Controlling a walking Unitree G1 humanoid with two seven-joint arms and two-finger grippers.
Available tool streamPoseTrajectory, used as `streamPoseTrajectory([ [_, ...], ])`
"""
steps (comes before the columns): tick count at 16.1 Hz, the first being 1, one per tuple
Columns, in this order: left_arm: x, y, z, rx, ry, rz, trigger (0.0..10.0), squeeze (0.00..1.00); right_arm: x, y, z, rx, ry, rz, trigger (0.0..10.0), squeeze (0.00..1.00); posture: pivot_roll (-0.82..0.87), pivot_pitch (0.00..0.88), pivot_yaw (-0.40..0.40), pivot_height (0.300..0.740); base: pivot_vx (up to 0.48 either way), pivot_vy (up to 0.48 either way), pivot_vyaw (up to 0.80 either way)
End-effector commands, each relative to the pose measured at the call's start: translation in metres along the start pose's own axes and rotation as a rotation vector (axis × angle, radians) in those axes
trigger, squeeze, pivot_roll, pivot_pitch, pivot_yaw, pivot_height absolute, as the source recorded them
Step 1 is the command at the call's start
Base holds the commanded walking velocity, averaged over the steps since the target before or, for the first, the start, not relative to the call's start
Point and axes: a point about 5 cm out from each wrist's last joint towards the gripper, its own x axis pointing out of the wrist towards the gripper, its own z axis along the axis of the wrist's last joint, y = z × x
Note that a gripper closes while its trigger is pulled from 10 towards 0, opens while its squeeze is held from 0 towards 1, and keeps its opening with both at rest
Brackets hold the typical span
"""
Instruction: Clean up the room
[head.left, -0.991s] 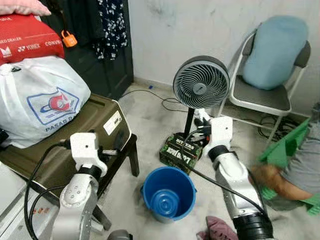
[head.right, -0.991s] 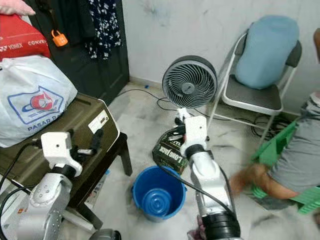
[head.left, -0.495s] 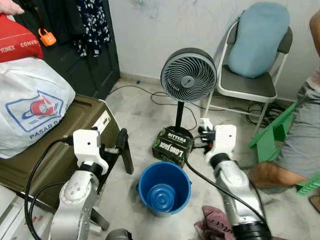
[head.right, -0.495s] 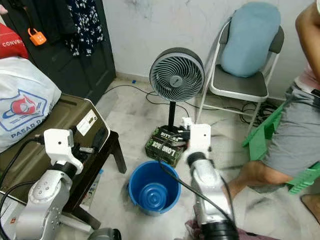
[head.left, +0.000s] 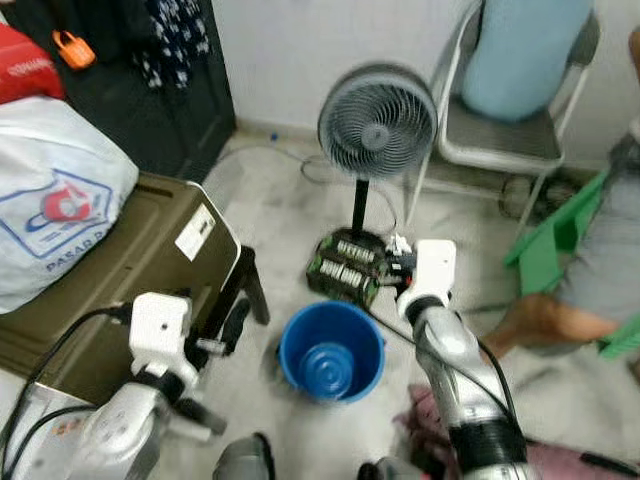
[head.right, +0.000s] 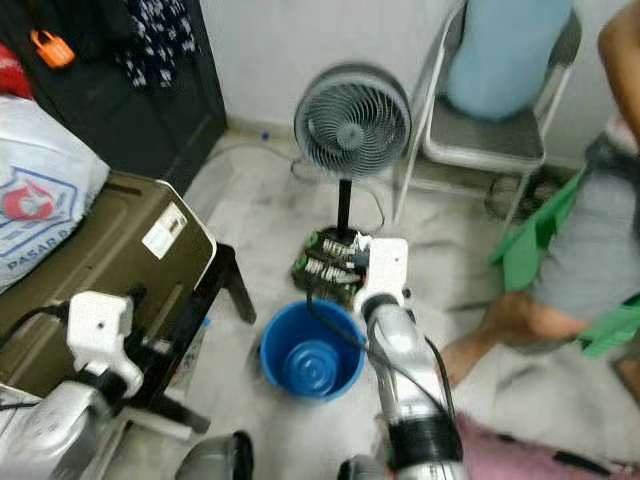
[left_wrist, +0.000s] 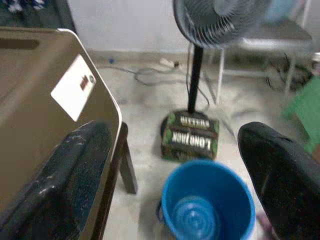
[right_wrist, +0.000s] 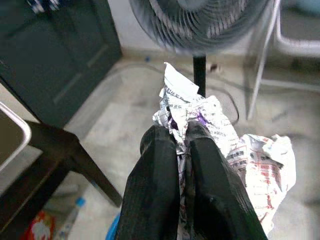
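Observation:
A blue bucket (head.left: 332, 352) stands open on the floor in front of me, with nothing seen inside. My right gripper (right_wrist: 181, 131) is shut on a crumpled wad of newspaper (right_wrist: 227, 137). In the left eye view the right gripper (head.left: 398, 262) hangs just beyond the bucket's far right rim, over the printed box (head.left: 349, 268) at the fan's foot. My left gripper (left_wrist: 172, 132) is open and holds nothing; it points toward the bucket (left_wrist: 207, 204) from beside the olive case (head.left: 130, 270).
A standing fan (head.left: 378, 122) rises behind the bucket, with cables on the floor near it. A folding chair (head.left: 505, 150) with a blue cushion stands at the back. A person (head.left: 590, 270) crouches at right by a green stool (head.left: 555, 240). Pink cloth (head.left: 428, 415) lies near my feet.
The whole view has tilted down and blurred, so the camera moved. My left arm has dropped lower. The right gripper still holds the newspaper by the bucket's far rim.

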Motion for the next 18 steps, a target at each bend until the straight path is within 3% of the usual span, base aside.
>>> streamPoseTrajectory([
  [1, -0.006, 0.002, 0.006, 0.021, 0.001, -0.019, 10.0, 0.00, 0.003, -0.002, -0.004, 0.001, 0.021, -0.019, 10.0, 0.00, 0.20, 0.253, 0.063, 0.740, 0.000, 0.000, 0.00],
  [3, -0.026, 0.007, 0.014, 0.086, 0.035, -0.073, 10.0, 0.00, 0.015, 0.006, -0.002, -0.012, 0.024, -0.009, 10.0, 0.00, 0.23, 0.304, 0.090, 0.740, 0.000, 0.000, 0.00],
  [8, -0.043, 0.005, 0.022, 0.109, 0.083, -0.101, 10.0, 0.00, 0.030, 0.016, -0.014, -0.014, 0.071, -0.009, 10.0, 0.00, 0.30, 0.354, 0.129, 0.740, 0.000, 0.000, 0.00],
  [10, -0.047, 0.008, 0.025, 0.123, 0.102, -0.105, 10.0, 0.00, 0.036, 0.025, -0.018, 0.022, 0.099, -0.005, 10.0, 0.00, 0.32, 0.360, 0.142, 0.740, 0.000, 0.000, 0.00],
  [13, -0.044, 0.013, 0.030, 0.094, 0.112, -0.084, 10.0, 0.00, 0.040, 0.041, -0.023, 0.004, 0.113, 0.007, 10.0, 0.00, 0.33, 0.358, 0.151, 0.740, 0.000, 0.000, 0.00],
  [18, -0.041, 0.011, 0.031, 0.092, 0.117, -0.094, 10.0, 0.00, 0.042, 0.050, -0.023, 0.019, 0.099, 0.033, 10.0, 0.00, 0.33, 0.344, 0.148, 0.740, 0.000, 0.000, 0.00],
])
